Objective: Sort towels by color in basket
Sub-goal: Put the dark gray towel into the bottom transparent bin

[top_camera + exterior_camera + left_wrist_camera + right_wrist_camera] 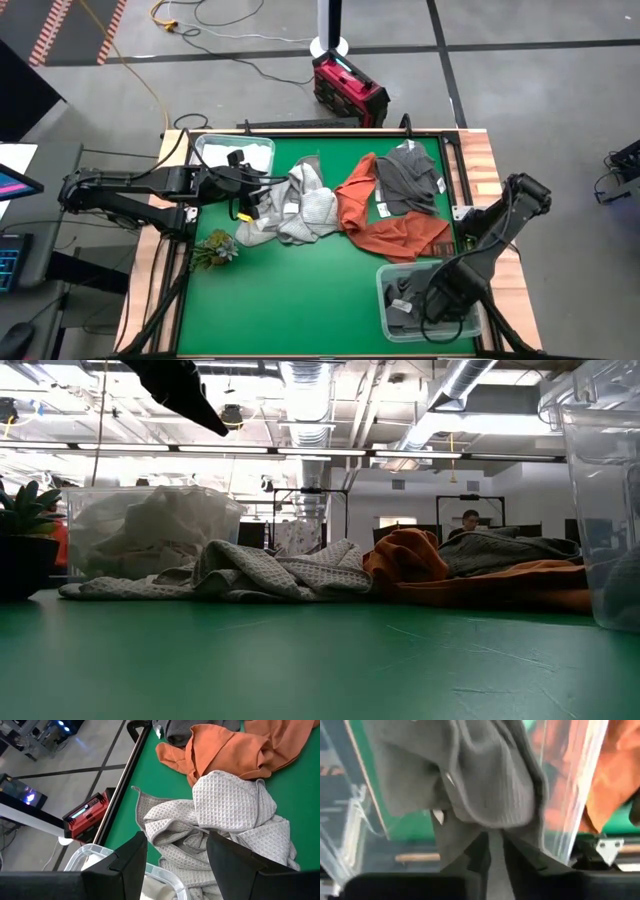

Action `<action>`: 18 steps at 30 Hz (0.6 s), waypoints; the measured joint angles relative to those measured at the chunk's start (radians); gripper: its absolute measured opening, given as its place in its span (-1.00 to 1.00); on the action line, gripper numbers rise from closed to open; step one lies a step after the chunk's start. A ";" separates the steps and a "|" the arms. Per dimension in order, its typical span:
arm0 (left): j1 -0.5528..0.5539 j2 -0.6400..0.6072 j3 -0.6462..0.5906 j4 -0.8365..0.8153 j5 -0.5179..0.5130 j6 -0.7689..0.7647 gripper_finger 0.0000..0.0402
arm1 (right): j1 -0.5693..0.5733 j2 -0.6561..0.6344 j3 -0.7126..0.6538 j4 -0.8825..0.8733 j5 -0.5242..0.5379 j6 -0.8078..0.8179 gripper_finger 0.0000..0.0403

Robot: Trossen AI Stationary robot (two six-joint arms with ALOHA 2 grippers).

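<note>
Light grey waffle towels (295, 205) lie crumpled on the green table; they also show in the left wrist view (225, 815). A rust orange towel (385, 225) and a dark grey towel (405, 175) lie to their right. My left gripper (175, 862) is open and empty, in the air above the light grey towels' left part, beside the far-left clear bin (205, 145) of white towels (150, 525). My right gripper (492, 852) is down inside the near-right clear bin (385, 275), part open over a dark grey towel (485, 785). My right gripper is above a bunched fold of the dark grey towel (495, 837), its two fingers parted. How many layers it has, I cannot tell. The towel spreads out ahead of the fingers inside the bin, next to the clear bin wall (570, 795).
A small green plant sprig (215, 248) stands near the table's left edge. A red and black case (348, 90) sits on the floor beyond the far edge. Bare green table (290, 300) lies in the near middle. A person (470, 518) shows far off in the room.
</note>
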 joint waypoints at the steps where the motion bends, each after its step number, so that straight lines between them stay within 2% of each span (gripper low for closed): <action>1: 0.000 0.000 0.000 -0.003 0.000 0.000 -0.02 | -0.005 -0.002 -0.008 -0.001 -0.004 -0.007 -0.45; 4: 0.000 0.000 0.000 -0.004 0.001 -0.001 -0.02 | -0.027 -0.003 -0.011 0.009 0.005 -0.029 -0.32; 7: 0.000 0.000 0.000 -0.004 0.001 -0.002 -0.02 | -0.036 -0.003 -0.010 0.002 0.049 -0.080 -0.29; 18: 0.000 0.000 0.000 -0.005 0.001 -0.011 -0.02 | -0.044 -0.003 -0.010 0.003 0.070 -0.170 -0.44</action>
